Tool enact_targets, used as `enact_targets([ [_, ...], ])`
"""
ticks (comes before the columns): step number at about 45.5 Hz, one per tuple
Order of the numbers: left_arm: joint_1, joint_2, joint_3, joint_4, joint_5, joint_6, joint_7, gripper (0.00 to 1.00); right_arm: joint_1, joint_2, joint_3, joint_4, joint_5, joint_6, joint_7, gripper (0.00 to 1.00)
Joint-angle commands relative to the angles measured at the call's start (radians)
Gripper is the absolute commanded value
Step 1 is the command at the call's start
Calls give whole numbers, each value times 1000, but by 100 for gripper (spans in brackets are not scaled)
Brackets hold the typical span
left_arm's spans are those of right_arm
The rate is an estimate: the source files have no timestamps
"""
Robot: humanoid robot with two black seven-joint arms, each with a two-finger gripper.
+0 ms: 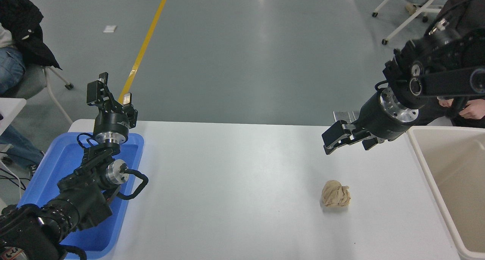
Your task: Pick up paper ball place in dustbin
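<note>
Step in hand was the approach. Paper ball [335, 193] sat on the counter [235, 184], left of the dustbin [420, 159]. Right pincer [346, 139] hung spread and empty beyond the ball, apart from it. Next: drop over the ball and pinch. Left pincer [110, 95] was parked, spread, far left of the ball.

- The paper ball [335, 193] is tan paper, crumpled and matt.
- The dustbin [424, 165] looks like cream plastic with smooth walls.
- The tray [45, 173] is blue plastic, slightly glossy.
- The table [235, 184] has a smooth white top with a soft sheen.
- The floor [246, 55] is grey and glossy.
</note>
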Motion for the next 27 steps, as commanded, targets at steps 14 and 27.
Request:
enact_targets([
  [14, -1, 0, 1, 0, 0, 0, 0, 100, -411, 65, 3, -271, -25, -198, -9, 100],
  [27, -1, 0, -1, 0, 0, 0, 0, 100, -549, 65, 15, -373, -34, -224, -9, 100],
])
